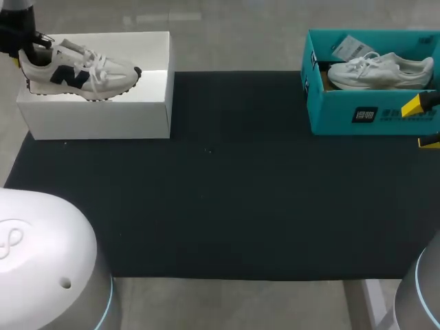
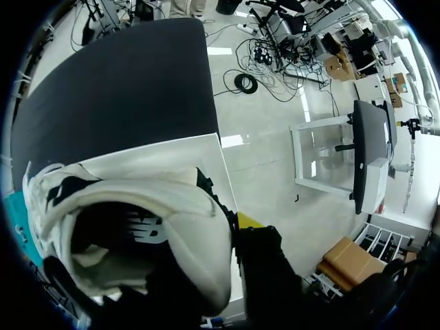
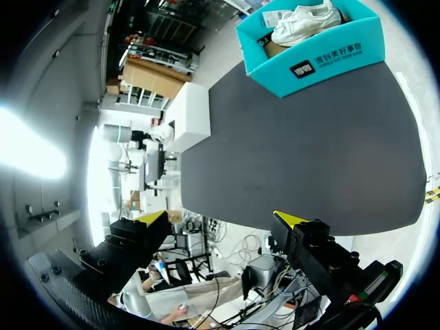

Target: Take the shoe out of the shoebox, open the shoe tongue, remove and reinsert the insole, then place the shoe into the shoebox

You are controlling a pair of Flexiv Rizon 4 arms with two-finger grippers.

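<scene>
Two-finger L gripper clamps heel of white/navy sneaker, held over white shoebox at far-left corner of black mat. R gripper: fingers spread, nothing between, just beside teal shoebox w/ white sneaker inside.

Open passage is left across the middle of the frame, where the wide black mat lies bare between two boxes. The upper left is taken up by a white box with a sneaker on it, and the left gripper is seen at the sneaker's heel. The upper right is blocked by a teal shoebox with a white shoe inside. The right gripper is poised before its front wall. The lower corners are filled by the arm bases.
</scene>
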